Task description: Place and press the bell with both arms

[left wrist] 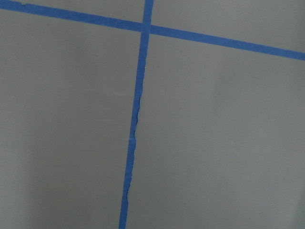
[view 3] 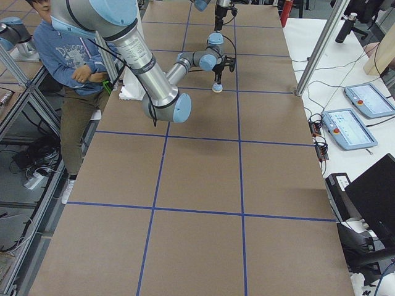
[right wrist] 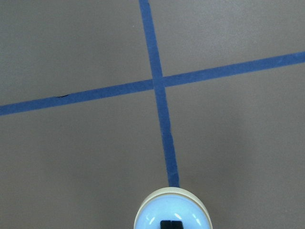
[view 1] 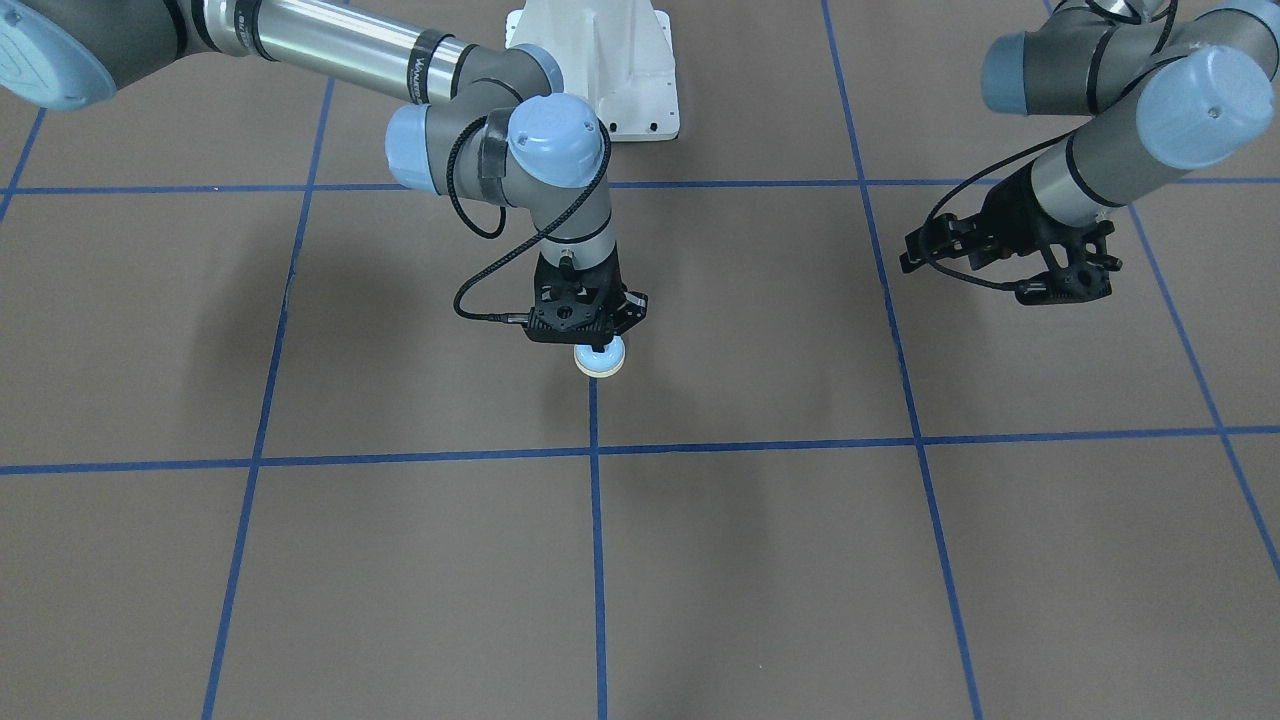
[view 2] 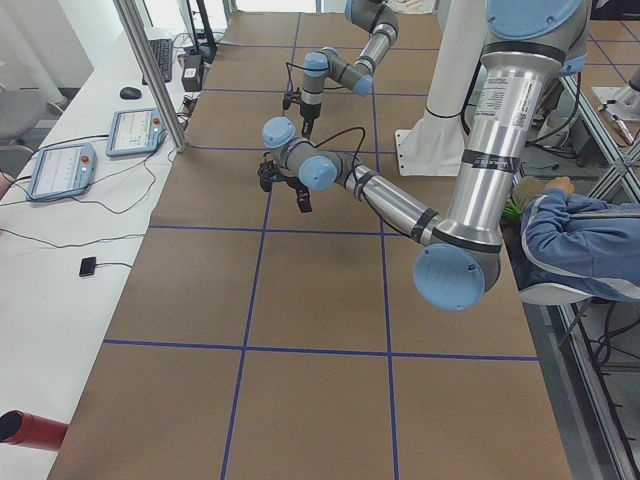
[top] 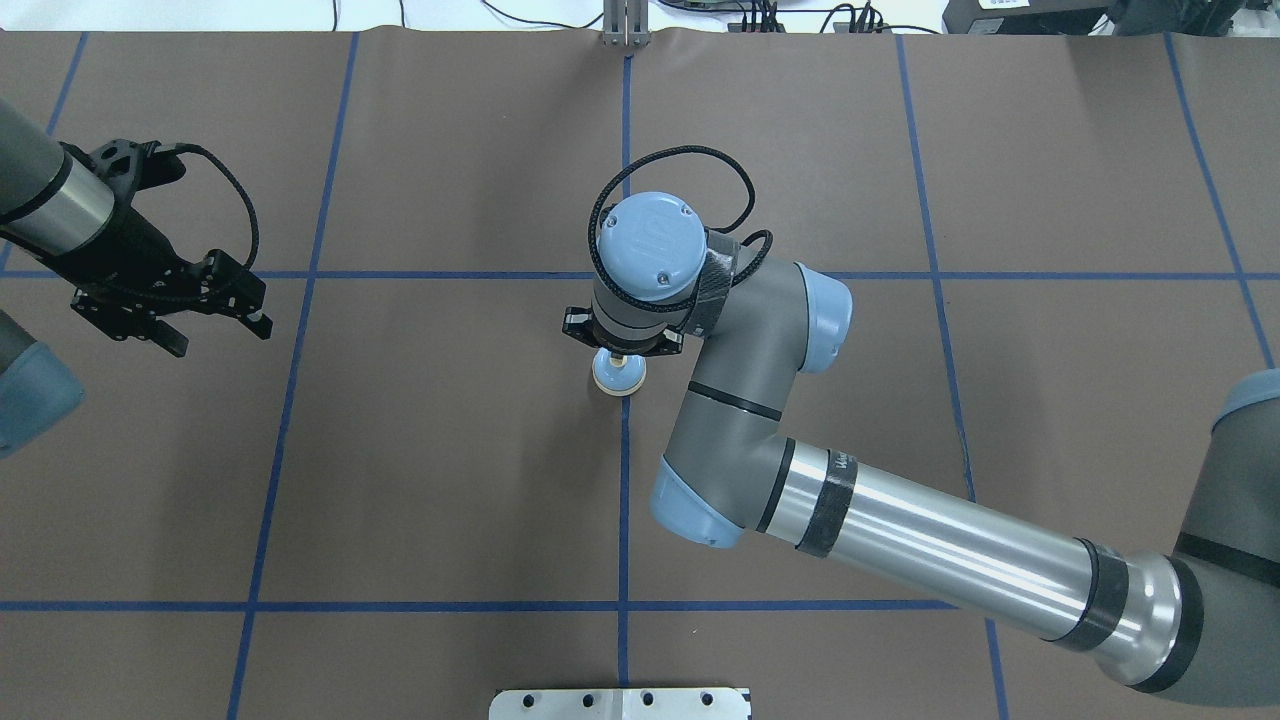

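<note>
The bell [view 1: 600, 362] is at mid-bench [view 1: 400, 560], on a blue tape line [view 1: 597, 500], directly under the right pincer [view 1: 592, 338]. Its axis stands upright, in line with the pincer, which points straight down. In the right wrist view a black tip sits at the centre of the dome, so this pincer looks shut empty, its tip pressing on the bell's button [top: 621, 360]. The bell stands on the bench.

The left pincer [top: 220, 336] hangs well apart, off toward the robot's left. Its fingers are spread, released and holding nothing, and its wrist camera sees only bare bench and tape.

The right arm is the nearer by far and is in the pressing step. The press falls to the right arm. The bell lies sideways from the left pincer, toward the bench's middle, but that arm need not reach for it. The right pincer is already down on the button and need only lift off.
</note>
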You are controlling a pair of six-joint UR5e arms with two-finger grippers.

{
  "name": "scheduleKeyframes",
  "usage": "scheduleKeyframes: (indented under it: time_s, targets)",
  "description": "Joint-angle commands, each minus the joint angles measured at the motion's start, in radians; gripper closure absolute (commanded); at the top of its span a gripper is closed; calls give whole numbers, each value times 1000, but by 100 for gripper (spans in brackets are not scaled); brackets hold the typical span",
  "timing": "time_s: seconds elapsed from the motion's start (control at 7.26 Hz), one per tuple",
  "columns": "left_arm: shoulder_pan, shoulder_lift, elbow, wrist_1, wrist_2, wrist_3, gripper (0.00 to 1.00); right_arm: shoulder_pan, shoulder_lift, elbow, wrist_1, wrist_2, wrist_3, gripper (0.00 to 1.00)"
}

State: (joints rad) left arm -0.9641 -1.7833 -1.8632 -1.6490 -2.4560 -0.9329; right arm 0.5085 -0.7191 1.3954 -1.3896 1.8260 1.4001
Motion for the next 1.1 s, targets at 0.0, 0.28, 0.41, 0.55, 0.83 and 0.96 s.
scheduleKeyframes:
  time_s: [0.0, 0.28, 0.41, 0.55, 0.83, 0.96]
  targets:
    - [-1, -1, -2, 0, 2, -1, 1, 66, -6, 32, -5, 132, -10, 100]
    - [-5, -1, -8, 0, 2, 9, 1, 140, -179, 205, -3, 186, -50, 100]
    - [-8, -1, -8, -3, 3, 22, 1, 191, -300, 309, -3, 215, -152, 100]
    - [-19, 11, -7, 0, 3, 99, 1, 256, -401, 360, 1, 278, -243, 100]
    - [-112, 112, -11, -2, 0, 341, 1, 431, -598, 437, 6, 389, -456, 92]
    - [-178, 181, -16, -2, 0, 482, 1, 524, -673, 442, 4, 427, -565, 68]
